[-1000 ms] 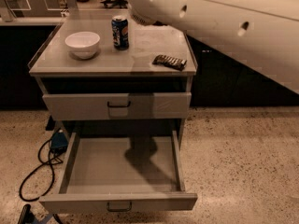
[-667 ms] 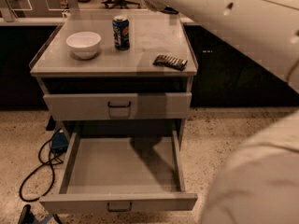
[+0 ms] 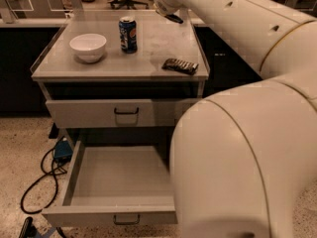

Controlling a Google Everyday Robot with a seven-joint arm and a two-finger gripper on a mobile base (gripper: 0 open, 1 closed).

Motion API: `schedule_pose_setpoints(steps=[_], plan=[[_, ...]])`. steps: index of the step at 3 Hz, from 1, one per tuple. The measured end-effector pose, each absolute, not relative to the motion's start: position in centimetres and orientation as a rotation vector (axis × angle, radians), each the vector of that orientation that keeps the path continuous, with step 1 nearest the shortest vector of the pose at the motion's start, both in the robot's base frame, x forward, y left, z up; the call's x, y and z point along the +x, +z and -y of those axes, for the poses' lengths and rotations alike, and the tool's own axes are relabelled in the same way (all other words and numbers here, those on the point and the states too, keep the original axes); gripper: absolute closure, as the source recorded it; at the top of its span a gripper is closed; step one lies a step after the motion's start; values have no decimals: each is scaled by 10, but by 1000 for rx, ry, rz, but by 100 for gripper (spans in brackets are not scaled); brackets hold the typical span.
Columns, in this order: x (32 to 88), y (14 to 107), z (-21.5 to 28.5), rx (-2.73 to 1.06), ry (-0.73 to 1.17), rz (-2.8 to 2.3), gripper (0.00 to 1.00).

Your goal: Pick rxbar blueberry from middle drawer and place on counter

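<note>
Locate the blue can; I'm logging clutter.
Camera view: the blue can stands on the counter, right of the white bowl; the gripper hangs above its back edge.

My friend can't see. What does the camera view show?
A big white robot arm fills the right side, its gripper above the back of the counter. On the counter sit a white bowl, a blue can and a dark ridged bar. The middle drawer below stands open, nothing visible inside.
</note>
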State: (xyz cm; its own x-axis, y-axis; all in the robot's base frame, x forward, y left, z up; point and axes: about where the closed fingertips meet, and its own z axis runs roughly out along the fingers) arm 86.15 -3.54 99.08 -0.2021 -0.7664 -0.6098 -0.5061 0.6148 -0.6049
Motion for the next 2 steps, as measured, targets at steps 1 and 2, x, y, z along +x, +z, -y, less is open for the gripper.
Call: schedule_pose_setpoints(steps=[1, 2], plan=[[873, 935, 26, -1052, -150, -1964, 100], [866, 891, 26, -1085, -8, -2054, 100]])
